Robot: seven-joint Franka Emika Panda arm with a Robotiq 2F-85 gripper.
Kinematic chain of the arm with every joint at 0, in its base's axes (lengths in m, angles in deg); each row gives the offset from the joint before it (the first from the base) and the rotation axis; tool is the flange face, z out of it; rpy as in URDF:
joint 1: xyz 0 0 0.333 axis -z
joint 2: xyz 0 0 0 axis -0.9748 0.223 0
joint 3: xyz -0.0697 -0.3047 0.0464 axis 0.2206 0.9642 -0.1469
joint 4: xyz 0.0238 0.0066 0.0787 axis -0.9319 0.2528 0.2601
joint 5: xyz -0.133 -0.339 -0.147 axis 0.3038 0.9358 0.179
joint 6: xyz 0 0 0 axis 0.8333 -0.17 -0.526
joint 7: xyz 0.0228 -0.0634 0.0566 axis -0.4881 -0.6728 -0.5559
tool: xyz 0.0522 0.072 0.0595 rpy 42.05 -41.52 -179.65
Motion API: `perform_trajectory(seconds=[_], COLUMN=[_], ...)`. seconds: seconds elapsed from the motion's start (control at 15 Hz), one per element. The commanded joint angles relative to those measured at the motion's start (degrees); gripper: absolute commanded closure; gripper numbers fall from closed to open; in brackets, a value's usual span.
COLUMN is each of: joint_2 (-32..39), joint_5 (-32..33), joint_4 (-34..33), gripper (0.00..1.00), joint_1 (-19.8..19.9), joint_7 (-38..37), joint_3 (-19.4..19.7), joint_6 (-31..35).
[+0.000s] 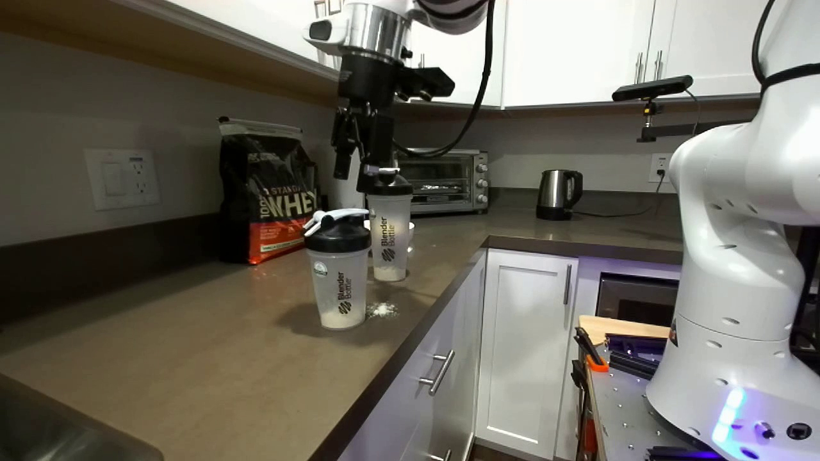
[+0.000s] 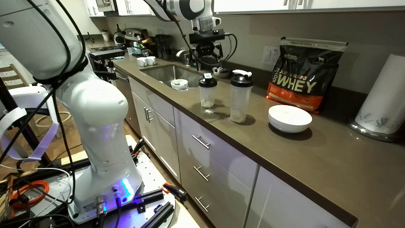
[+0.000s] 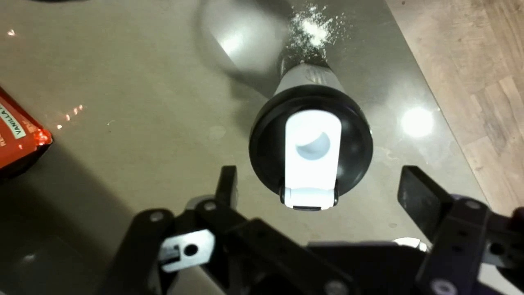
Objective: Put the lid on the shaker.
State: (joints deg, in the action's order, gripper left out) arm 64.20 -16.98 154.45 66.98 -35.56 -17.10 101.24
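The shaker, a translucent whitish tapering cup (image 1: 325, 288), stands upright on the counter with powder in its base. It is the shorter cup in an exterior view (image 2: 207, 95), and its side shows in the wrist view (image 3: 307, 78). The round black lid with white flap sits on its rim in both exterior views (image 1: 337, 238) (image 2: 207, 82) and the wrist view (image 3: 265, 143); I cannot tell if it is tightened. My gripper (image 3: 319, 176) is open and empty. It hangs above the lid, apart from it, in both exterior views (image 1: 356, 174) (image 2: 208, 66).
A taller black-topped bottle (image 1: 389, 221) stands close behind the shaker, also in an exterior view (image 2: 239, 99). A whey bag (image 1: 266, 192) stands near the wall. A white bowl (image 2: 290, 119) and paper towel roll (image 2: 381, 95) are further along. Spilled powder (image 3: 315, 30) lies beside the shaker.
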Motion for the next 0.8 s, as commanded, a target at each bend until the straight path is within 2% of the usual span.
perform_trajectory(seconds=[0.0,0.73], joint_2=[-3.14,-10.92], joint_5=[0.31,1.05], joint_4=[-0.44,-0.33], gripper=[0.0,0.0], joint_1=[-0.33,-1.0], joint_7=[-0.38,-1.21], joint_3=[-0.3,-0.46], joint_6=[-4.29,-11.55])
